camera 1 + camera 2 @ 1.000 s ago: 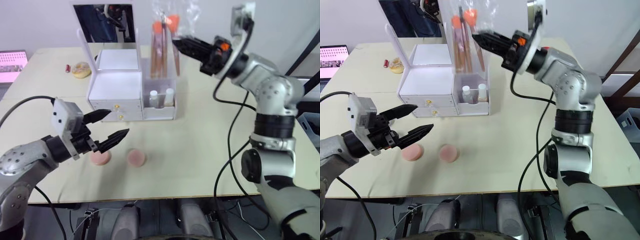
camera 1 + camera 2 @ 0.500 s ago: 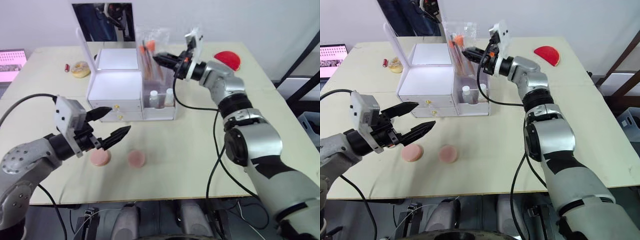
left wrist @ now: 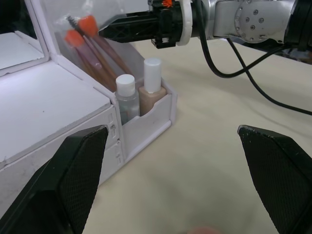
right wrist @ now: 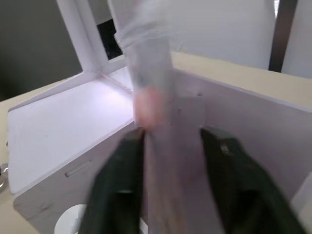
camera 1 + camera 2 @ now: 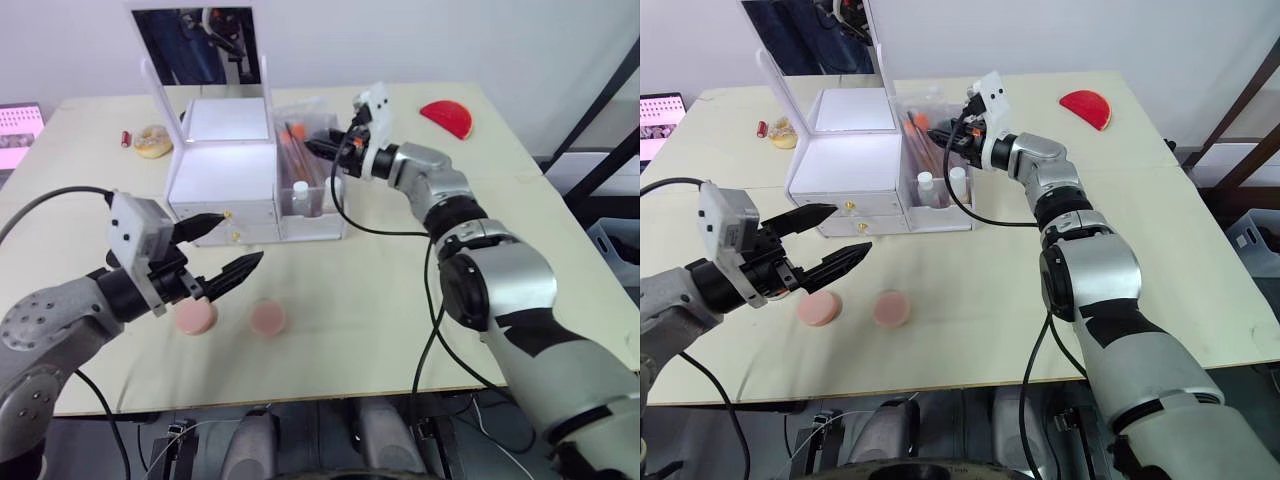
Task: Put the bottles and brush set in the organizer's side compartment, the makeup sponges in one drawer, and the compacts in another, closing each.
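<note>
2 arms reach over the table (image 5: 420,300) in the head views. From the left, the left arm is bent low, and the left gripper (image 5: 222,250) hovers above the tabletop in front of the organizer (image 5: 225,180) with its black fingers spread wide and nothing between them. Just below it lie 2 pink makeup sponges (image 5: 232,318), side by side on the table. The right arm stretches far forward, nearly straight, with the right gripper (image 5: 322,148) at the top of the organizer's side compartment (image 5: 312,195), letting go of the clear bag of the brush set (image 5: 296,150), which stands tilted inside that compartment. 2 bottles (image 5: 938,184) stand upright in its front pocket. Both drawers (image 5: 238,222) are closed. A red compact (image 5: 446,117) lies well apart on the far right of the table; a yellowish round item (image 5: 153,140) and a small red thing sit far left. No writing can be read

The left wrist view shows the left gripper's fingers (image 3: 73,170) well apart, the 2 bottles touching each other, and the orange-tipped brushes leaning behind them under the right gripper's tips.

The right wrist view shows the right gripper's fingers (image 4: 122,180) parted, with the bag loose between them, above the white organizer lid (image 4: 63,117)
</note>
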Motion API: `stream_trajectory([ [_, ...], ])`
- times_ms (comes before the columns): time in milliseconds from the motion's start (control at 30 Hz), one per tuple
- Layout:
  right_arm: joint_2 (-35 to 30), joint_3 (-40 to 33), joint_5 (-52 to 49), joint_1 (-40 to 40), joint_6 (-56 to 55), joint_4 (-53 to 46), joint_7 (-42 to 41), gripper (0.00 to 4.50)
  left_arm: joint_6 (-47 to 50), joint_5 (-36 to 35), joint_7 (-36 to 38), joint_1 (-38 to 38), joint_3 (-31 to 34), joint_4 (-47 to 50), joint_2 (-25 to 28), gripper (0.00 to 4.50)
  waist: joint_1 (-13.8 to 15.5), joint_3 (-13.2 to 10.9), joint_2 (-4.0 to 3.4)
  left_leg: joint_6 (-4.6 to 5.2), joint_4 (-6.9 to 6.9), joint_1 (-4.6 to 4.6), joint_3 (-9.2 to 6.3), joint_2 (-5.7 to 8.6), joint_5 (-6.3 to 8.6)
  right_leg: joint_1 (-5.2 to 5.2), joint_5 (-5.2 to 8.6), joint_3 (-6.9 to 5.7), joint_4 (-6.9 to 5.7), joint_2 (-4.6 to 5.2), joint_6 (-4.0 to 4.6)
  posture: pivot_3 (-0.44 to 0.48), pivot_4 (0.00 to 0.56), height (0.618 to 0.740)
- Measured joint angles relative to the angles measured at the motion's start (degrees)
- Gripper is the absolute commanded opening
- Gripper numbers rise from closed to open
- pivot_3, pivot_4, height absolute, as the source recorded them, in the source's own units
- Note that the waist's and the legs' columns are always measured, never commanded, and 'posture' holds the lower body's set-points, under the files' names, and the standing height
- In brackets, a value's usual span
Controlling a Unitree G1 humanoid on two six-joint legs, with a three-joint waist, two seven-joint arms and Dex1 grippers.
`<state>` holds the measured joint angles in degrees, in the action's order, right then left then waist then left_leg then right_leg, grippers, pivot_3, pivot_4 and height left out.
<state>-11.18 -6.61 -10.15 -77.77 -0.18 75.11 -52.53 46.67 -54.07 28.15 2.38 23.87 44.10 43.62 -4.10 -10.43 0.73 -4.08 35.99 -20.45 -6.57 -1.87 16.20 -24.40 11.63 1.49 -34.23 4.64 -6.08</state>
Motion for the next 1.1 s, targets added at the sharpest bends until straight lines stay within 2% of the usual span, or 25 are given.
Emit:
stream_trajectory([
  [67,0.0,-0.7,0.0,-0.3,0.3,0.0,0.0,4.28,-0.1,-0.3,-0.1,-0.2,0.0,0.0,0.1,4.5,0.0,0.0,0.0,0.0,0.0,0.0,0.0,0.0,0.0,0.0,0.0,0.0,0.0,0.0,0.0,0.0,0.15,0.739],
  [100,0.0,-0.9,0.0,-0.5,0.4,0.0,0.0,4.45,-0.1,-0.4,-0.1,-0.3,0.0,0.0,0.1,4.5,0.0,0.0,0.0,0.0,0.0,0.0,0.0,0.0,0.0,0.0,0.0,0.0,0.0,0.0,0.0,0.0,0.15,0.739],
  [300,-0.8,-3.2,-0.2,-1.5,1.0,0.0,0.2,4.45,-0.1,-1.0,-0.4,-0.2,-0.1,0.0,0.1,4.5,0.0,0.0,0.0,0.0,0.01,0.0,0.0,0.0,0.0,0.0,0.0,0.0,-0.01,0.0,0.01,0.0,0.15,0.739],
  [700,-1.1,-2.7,2.7,-2.2,0.9,0.0,6.4,4.45,-0.1,-1.7,-0.6,0.5,-0.5,-0.2,0.5,4.5,0.0,0.0,0.0,0.0,0.01,0.0,0.0,0.0,0.0,0.0,0.0,0.0,-0.01,0.0,0.01,0.0,0.15,0.739],
  [1033,-0.8,-2.3,3.0,-2.2,5.7,0.0,-0.3,4.45,-0.1,-1.9,-0.6,0.1,-0.5,-0.2,0.8,4.5,0.0,0.0,-0.01,0.0,0.01,0.0,0.0,0.0,0.0,0.0,0.0,0.0,-0.01,0.0,0.0,0.0,0.15,0.739],
  [1100,-0.5,-1.5,3.6,-2.2,6.0,0.0,-0.2,3.92,-0.1,-1.9,-0.5,0.1,-0.5,-0.3,0.8,4.5,0.0,0.0,-0.01,0.0,0.01,0.01,0.0,0.0,0.0,0.0,0.0,0.0,-0.02,0.0,0.0,0.0,0.15,0.739],
])
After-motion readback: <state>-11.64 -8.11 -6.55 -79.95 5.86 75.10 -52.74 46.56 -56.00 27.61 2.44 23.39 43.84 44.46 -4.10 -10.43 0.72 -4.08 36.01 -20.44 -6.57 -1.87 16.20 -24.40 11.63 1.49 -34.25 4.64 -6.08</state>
